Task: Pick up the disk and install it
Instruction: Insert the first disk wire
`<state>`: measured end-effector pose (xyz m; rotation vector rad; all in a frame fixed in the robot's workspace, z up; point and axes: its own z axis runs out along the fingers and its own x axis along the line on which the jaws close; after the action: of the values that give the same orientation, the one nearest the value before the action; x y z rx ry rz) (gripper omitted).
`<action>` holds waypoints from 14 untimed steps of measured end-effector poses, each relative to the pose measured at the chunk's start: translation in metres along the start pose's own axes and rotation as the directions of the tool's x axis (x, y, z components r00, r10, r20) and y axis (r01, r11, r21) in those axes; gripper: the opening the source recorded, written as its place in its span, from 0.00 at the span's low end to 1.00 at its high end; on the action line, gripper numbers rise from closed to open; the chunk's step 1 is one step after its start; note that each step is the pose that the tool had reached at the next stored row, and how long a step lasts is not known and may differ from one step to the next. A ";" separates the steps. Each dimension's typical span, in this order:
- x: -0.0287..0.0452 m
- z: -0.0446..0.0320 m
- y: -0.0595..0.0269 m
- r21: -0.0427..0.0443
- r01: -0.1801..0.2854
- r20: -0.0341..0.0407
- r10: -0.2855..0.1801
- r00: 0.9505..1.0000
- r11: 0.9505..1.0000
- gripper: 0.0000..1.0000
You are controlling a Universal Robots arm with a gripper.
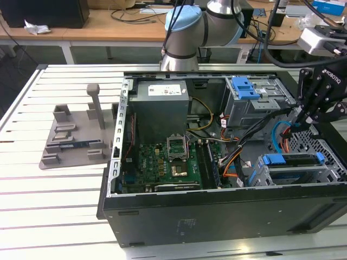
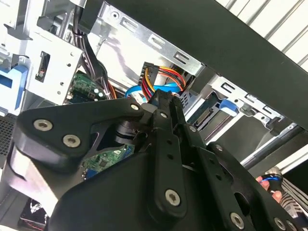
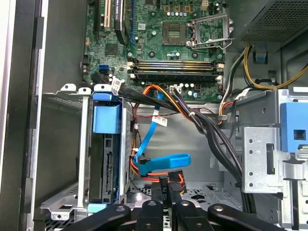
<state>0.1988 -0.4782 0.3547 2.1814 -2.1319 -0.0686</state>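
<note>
Slatted white tabletop [image 1: 49, 189] carries open computer case [image 1: 217, 211], motherboard [image 1: 162, 162] exposed. Disk [image 1: 290, 161] with blue bracket sits in drive cage at case corner, long axis along case's front wall. Gripper [image 1: 297, 125] hovers just above, toward exterior view's right; jaws look together, gripping nothing.

1. The disk [image 1: 290, 161] sat at the exterior view's lower right, standing on edge in a grey metal bay.
2. Its blue bracket framed it, with the handle end toward the picture's left; in the first wrist view [image 3: 107, 159] it appeared edge-on at lower left.
</note>
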 end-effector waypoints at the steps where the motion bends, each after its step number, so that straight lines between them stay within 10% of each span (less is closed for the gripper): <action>1: 0.0000 0.0000 0.0000 0.000 0.000 0.000 0.000 1.000 1.000 0.17; 4: 0.0024 0.0001 0.0001 0.000 0.000 -0.001 0.000 1.000 1.000 0.17; 10: 0.0409 0.0031 0.0034 0.000 0.000 0.000 0.000 1.000 1.000 0.17; 14: 0.0473 0.0080 0.0030 0.000 0.000 -0.001 0.000 1.000 1.000 0.17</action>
<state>0.1962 -0.5258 0.3485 2.1812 -2.1316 -0.0680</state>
